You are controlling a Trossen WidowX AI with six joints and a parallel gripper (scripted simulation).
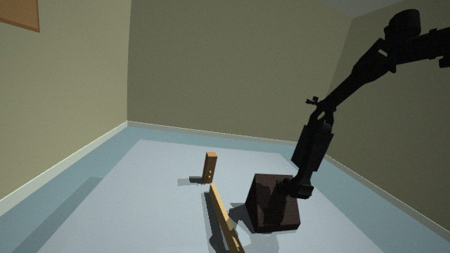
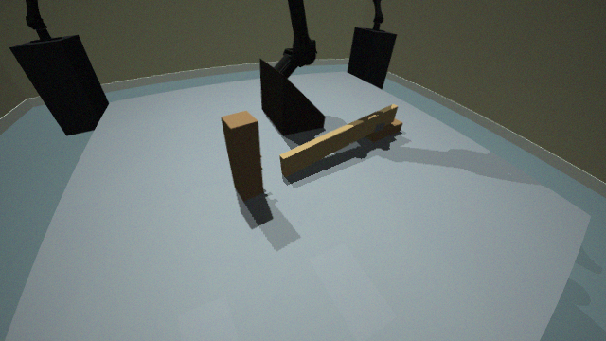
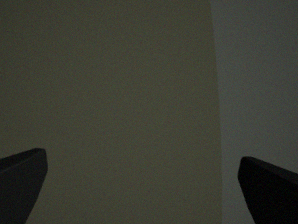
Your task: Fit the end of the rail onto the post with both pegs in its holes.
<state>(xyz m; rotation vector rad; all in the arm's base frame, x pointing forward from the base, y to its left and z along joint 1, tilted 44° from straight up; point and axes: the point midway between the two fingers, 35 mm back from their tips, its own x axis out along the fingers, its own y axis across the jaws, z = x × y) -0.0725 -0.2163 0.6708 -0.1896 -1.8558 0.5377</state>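
The rail (image 1: 222, 211) (image 2: 327, 144) slants down from the footboard block (image 2: 397, 127) to its near end on the table. That end stands a short gap from the upright wooden post (image 1: 210, 162) (image 2: 245, 158). Two small pegs (image 1: 209, 173) stick out of the post low down, on the side facing the rail; no rail end is on them. The holes in the rail cannot be made out. My gripper (image 3: 144, 165) is open and empty in the wrist view, with only wall and ceiling beyond. It is outside the top and exterior views, away from the rail.
My arm (image 1: 313, 147) (image 2: 299, 28) rises from a dark wedge-shaped base (image 1: 278, 207) (image 2: 284, 104) beside the rail. Two tall black blocks (image 2: 63, 85) (image 2: 371, 54) with dark arm parts on top stand toward the back in the exterior view.
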